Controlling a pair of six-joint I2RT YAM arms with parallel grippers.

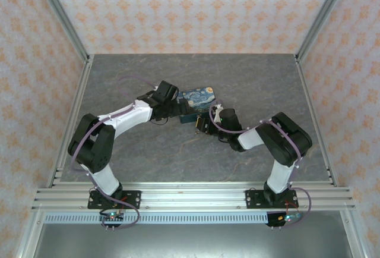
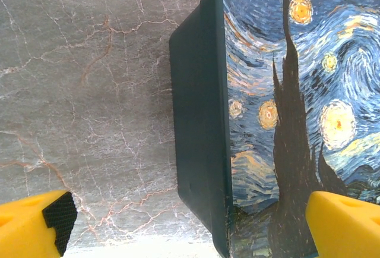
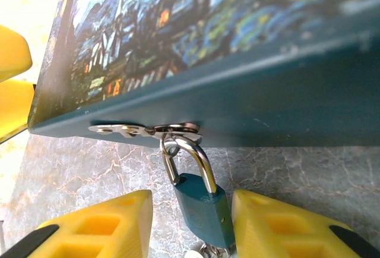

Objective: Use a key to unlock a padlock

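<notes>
Padlock [image 3: 202,210] hangs from hasp [image 3: 142,130] on painted box [image 3: 249,32], box wall just ahead of right gripper [image 3: 190,234]. Lock sits between its parted jaws, gap on one side. Left gripper [image 2: 190,228] spread wide, straddling box edge.

Teal padlock [image 3: 200,201], shackle closed, hangs tilted from box hasp [image 3: 145,130].

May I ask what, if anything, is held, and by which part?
Nothing: the right gripper straddles the padlock, not gripping; the left gripper stands open at the box.
</notes>
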